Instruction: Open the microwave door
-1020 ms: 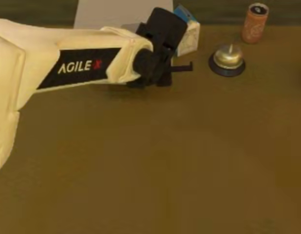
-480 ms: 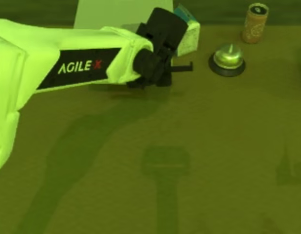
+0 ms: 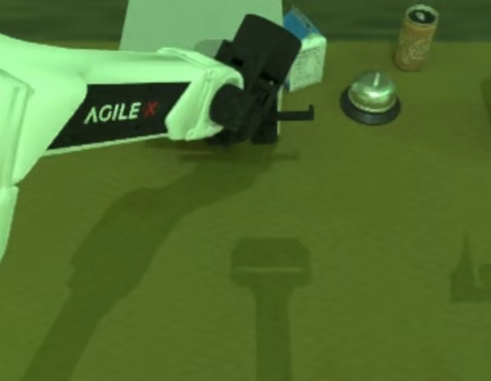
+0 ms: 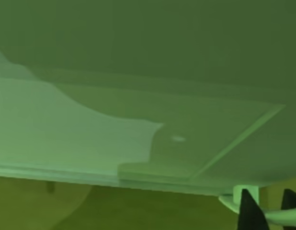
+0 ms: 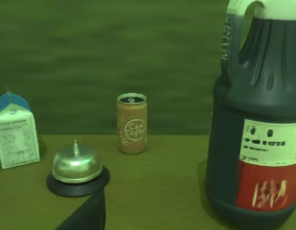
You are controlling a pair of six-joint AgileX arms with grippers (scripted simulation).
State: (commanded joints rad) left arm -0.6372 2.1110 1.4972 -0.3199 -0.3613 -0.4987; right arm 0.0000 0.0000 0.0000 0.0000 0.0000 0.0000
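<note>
Left end effector (image 3: pixel 297 115): at the far edge of the worktop (image 3: pixel 349 238), beside the microwave's front right corner; whether its fingers are spread or pressed together cannot be told.
Microwave (image 3: pixel 202 22): far side, left of centre, white top showing.
Microwave door (image 4: pixel 138 139): fills the left wrist view, close to the fingertips (image 4: pixel 248 213).
Milk carton (image 3: pixel 303 57): just right of the microwave.
Bell (image 3: pixel 371 95): right of the carton.
Can (image 3: pixel 415 36): far right.
Jug (image 5: pixel 258 120): close in the right wrist view.
Right end effector: only a fingertip in sight, at the bottom of the right wrist view.
</note>
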